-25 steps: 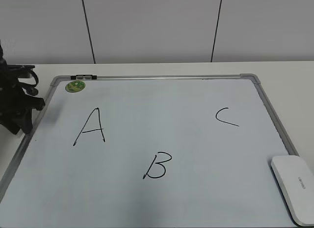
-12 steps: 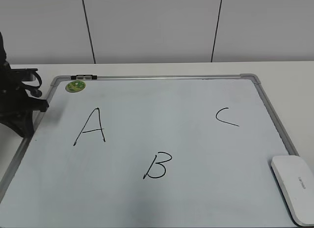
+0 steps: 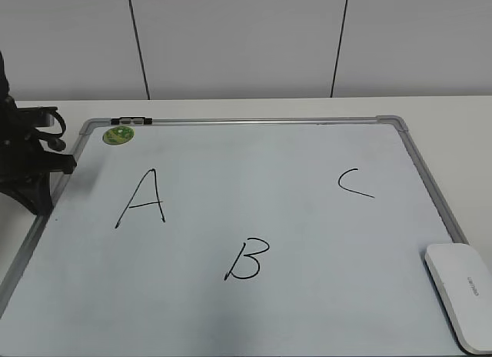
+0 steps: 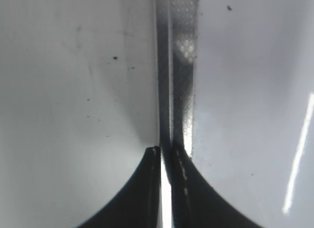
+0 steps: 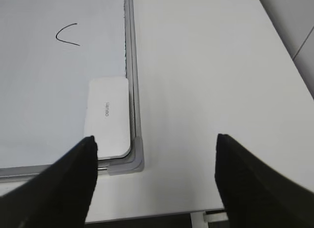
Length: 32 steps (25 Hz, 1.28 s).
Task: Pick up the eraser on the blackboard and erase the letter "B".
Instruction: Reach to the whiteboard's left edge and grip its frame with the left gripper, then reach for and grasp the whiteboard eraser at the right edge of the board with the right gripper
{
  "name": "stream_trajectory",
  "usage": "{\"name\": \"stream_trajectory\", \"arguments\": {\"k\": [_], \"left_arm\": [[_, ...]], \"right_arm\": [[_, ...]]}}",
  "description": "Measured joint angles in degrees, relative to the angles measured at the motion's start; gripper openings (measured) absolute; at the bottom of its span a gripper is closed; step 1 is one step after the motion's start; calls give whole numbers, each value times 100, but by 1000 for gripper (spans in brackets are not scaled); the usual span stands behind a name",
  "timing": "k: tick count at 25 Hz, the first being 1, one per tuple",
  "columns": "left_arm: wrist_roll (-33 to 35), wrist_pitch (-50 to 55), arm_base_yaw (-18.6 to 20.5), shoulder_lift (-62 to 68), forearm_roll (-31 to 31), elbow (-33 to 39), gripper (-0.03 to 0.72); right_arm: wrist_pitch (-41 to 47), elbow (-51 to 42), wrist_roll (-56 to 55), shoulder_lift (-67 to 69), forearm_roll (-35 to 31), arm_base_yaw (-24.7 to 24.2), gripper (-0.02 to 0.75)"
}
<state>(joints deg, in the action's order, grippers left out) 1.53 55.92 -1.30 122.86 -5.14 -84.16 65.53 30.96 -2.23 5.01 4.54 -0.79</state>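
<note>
Large pale bluish-white rectangular blackboard [image 3: 254, 218] with silver-grey metal frame lies flat on a white table [image 3: 453, 118]. Hand-drawn black marker letter "B" [image 3: 246, 260], slanted, sits in the lower middle of the board, intact, nothing touching it. Black marker letter "A" [image 3: 141, 198] is up and left of it, black marker letter "C" [image 3: 354, 183] up and right, both well apart from the "B". Small round green sticker [image 3: 118, 134] is at the top left corner of the board, just below a small black-and-clear clip [image 3: 131, 121] on the top frame. White smooth rounded-rectangular plastic eraser [image 3: 461, 294] with small grey lettering lies flat at the board's bottom right corner, tucked against the right frame, partly cut off by the exterior view edge; in the right wrist view the eraser [image 5: 107, 117] sits inside the frame corner, with the "C" beyond it. Right gripper [image 5: 154, 179] hangs above the table just off the board's corner, its dark fingers spread wide, holding nothing, the eraser near its left finger [image 5: 73, 179] but not touched. Left gripper [image 4: 167, 154] sits at the left frame of the board, black arm [image 3: 27, 161] visible at the exterior view's left edge; its fingers are pressed almost together with only a thin slit between them, nothing gripped.
</note>
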Motion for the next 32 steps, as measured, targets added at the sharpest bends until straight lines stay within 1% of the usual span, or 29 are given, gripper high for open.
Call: {"name": "stream_trajectory", "arguments": {"k": [3,5,9,13,18,32], "left_arm": [[0,0,0,0,-4,0,22],[0,0,0,0,-13,0,22],[0,0,0,0,-29,0,22],[0,0,0,0,-33,0,22],[0,0,0,0,-43,0,22],[0,0,0,0,-47,0,22]], "right_arm": [[-14,308,0,1005,-25,0,554],[-223,503,0,1570,-110,12,554],[-575,696,0,2169,-454,45,554],[-564,735,39,2839,-828,45,554],[-552,763,368,3377,-1326,45,554],[-552,776,472,4794,-1400,202,554]]}}
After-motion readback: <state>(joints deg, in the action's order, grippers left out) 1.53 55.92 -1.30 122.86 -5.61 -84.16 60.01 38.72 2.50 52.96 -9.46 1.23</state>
